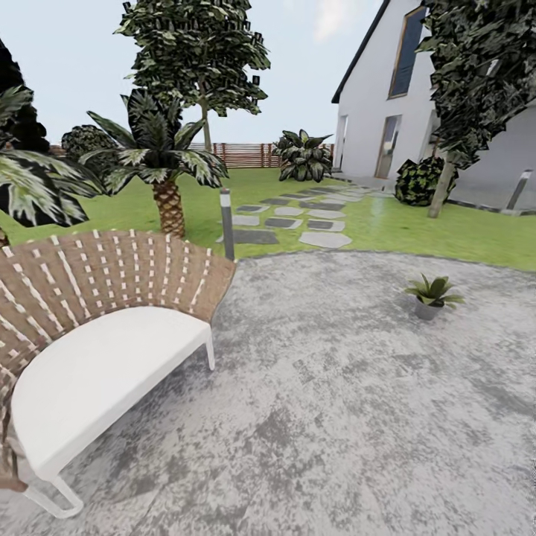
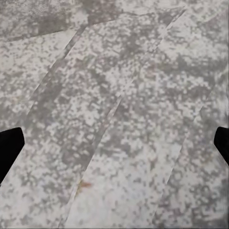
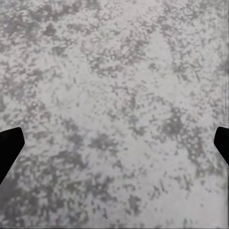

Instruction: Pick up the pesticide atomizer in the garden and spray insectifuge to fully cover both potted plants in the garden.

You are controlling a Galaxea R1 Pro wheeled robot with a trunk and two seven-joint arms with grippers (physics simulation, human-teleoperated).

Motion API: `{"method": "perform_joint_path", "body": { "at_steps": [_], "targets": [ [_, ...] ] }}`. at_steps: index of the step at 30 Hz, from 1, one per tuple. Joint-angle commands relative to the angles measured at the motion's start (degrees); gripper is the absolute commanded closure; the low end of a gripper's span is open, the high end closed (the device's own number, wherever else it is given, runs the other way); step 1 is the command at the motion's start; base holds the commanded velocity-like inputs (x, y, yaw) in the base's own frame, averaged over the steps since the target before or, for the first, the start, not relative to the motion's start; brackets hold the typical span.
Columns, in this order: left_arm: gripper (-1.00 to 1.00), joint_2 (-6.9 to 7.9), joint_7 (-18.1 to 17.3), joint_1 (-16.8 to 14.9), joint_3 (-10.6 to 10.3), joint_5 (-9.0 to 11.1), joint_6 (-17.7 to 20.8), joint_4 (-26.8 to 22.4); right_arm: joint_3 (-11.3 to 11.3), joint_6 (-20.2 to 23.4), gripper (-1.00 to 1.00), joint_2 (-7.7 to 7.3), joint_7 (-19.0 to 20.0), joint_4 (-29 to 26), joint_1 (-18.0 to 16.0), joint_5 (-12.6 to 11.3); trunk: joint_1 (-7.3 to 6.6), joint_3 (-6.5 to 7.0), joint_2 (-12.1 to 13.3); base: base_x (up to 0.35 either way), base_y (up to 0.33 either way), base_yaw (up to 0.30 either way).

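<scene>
Round mottled grey patio (image 1: 350, 417) underfoot, lawn (image 1: 417, 231) beyond its curved edge.

Landmark: the wicker seat (image 1: 89, 298) with its white cushion (image 1: 97, 380), at the patio's near-left.

One potted plant (image 1: 432, 294), the small spiky rosette in a grey pot, stands upright on the paving well to the right of the seat, near the patio's far rim. Nothing touches it. The second potted plant and the pesticide atomizer: not spotted from this angle.

Behind the seat, a short palm (image 1: 165, 167) on the lawn; just right of the seat back, a slim grey post (image 1: 227, 223). Farther right of that, stepping stones (image 1: 298, 219) run toward a white house (image 1: 402, 97). Wooden fence (image 1: 242, 155) across the far lawn, a tall tree (image 1: 197, 52) before it.

Left gripper (image 2: 114, 143): dark fingertips (image 2: 9, 143) sit at opposite edges of its wrist view, spread wide, nothing between them, paving with seams below.

Right gripper (image 3: 114, 143): fingertips (image 3: 9, 143) likewise far apart, empty, over plain mottled paving.
</scene>
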Motion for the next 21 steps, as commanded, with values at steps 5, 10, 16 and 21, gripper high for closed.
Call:
{"method": "perform_joint_path", "body": {
  "at_steps": [5,10,16,21],
  "targets": [
    [-1.0,0.01,-0.05,0.0,-0.03,0.37,-0.16,0.02,0.01,-0.18,-1.0,-0.01,0.03,0.08,-0.04,0.06,0.02,-0.05,-0.02,0.338,0.0,-0.264],
    [-1.0,0.01,-0.05,0.0,-0.03,0.38,-0.16,0.02,0.01,-0.18,-1.0,-0.01,0.03,0.09,-0.04,0.06,0.02,-0.05,-0.02,0.338,0.0,-0.264],
    [-1.0,0.01,-0.05,0.0,-0.03,0.38,-0.16,0.02,0.01,-0.18,-1.0,-0.01,0.03,0.08,-0.04,0.06,0.02,-0.05,-0.02,0.338,0.0,-0.252],
    [-1.0,0.01,-0.05,-0.03,-0.03,0.38,-0.16,0.02,0.01,-0.18,-1.0,-0.01,0.03,0.08,-0.04,0.06,0.02,-0.05,-0.02,0.338,0.0,-0.044]
  ]
}}
